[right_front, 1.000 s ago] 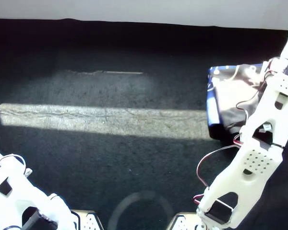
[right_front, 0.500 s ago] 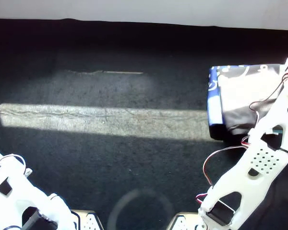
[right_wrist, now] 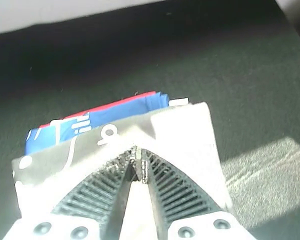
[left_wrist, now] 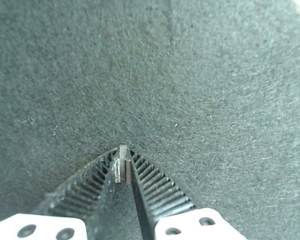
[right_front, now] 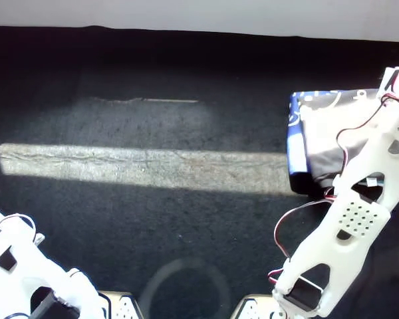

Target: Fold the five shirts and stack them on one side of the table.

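A dark felt table cover carries one sunlit band. The stack of folded shirts lies at the table's right edge, grey shirt on top (blue shirt beneath). The right gripper hangs directly over the grey shirt, fingers pressed together. The left gripper, likewise closed, points at bare felt, well apart from the stack.

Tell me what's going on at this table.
Two robot arms are on a shirt-folding job. A stack of folded shirts lies at the right side of the table, grey on top, blue and red beneath. The right gripper is over that stack, shut, with nothing visibly in it. The left gripper is shut over bare table.
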Available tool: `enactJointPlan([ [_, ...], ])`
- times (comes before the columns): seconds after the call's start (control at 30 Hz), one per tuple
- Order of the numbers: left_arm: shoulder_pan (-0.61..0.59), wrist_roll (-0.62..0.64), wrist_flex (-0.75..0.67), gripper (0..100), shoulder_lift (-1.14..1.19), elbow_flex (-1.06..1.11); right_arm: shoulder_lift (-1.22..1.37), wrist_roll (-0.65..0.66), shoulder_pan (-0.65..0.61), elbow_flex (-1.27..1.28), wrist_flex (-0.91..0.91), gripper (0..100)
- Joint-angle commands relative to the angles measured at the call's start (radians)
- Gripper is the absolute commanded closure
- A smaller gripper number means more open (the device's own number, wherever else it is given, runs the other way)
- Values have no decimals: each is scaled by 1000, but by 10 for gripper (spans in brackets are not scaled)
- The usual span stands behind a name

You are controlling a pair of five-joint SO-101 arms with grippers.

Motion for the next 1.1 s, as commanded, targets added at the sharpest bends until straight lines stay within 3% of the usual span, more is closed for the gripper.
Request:
enactJointPlan([
  [0.0,19,3,-11,990,-5,-2,-10,11,-19,-39,56,991],
  [0.37,19,3,-11,990,-5,-2,-96,11,-16,41,58,991],
  [0.67,19,3,-11,990,-5,-2,-538,3,-113,869,47,991],
  [1.07,19,3,-11,990,-5,-2,-768,-26,-157,1615,-331,991],
])
